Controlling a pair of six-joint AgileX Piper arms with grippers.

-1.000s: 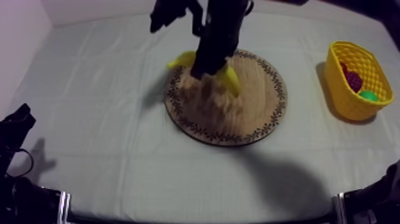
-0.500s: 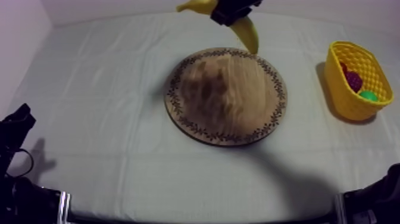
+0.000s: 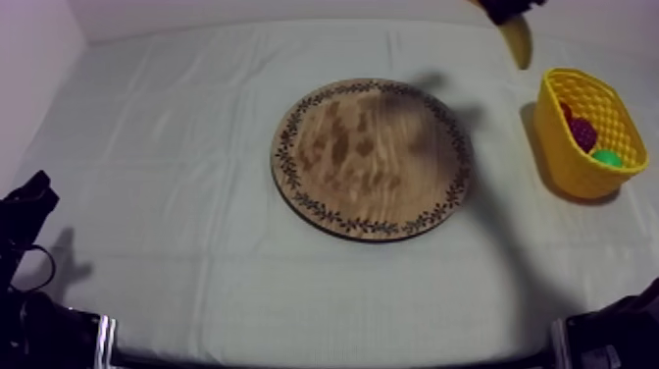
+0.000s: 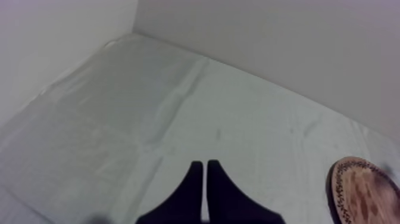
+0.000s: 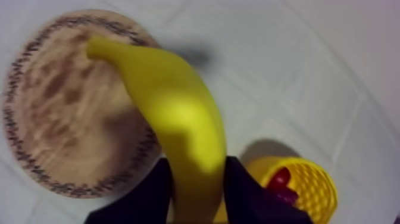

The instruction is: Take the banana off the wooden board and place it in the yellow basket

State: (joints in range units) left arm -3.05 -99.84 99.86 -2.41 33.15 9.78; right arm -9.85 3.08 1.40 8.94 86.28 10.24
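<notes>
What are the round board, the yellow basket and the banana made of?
The round board looks like wood: matt brown grain, a dark pattern round its rim. The yellow basket looks like plastic: one bright colour, a moulded lattice wall. The banana is probably a plastic toy: smooth, even yellow, no spots.
</notes>
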